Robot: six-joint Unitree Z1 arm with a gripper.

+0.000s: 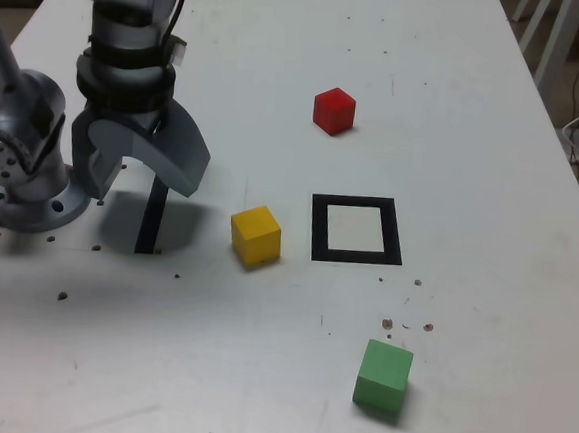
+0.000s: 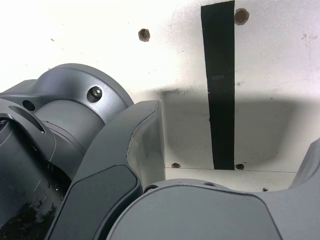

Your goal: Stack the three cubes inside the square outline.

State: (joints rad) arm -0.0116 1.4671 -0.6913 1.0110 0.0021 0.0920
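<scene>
Step 1, by my judgement: 0 cubes stacked. The jaws (image 1: pixel 148 178) gape wide, empty. Next, they must reach 1 cube, likely yellow (image 1: pixel 256 236), just beside the square outline (image 1: pixel 320 229).

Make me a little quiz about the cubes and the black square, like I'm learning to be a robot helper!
1. Which cube is closest to the black square: red, yellow or green?
2. True or false: the green cube is already inside the square.
3. Fill in the blank: in the exterior view, the cube farthest to the left is ____.

Key: 1. yellow; 2. false; 3. yellow.
</scene>
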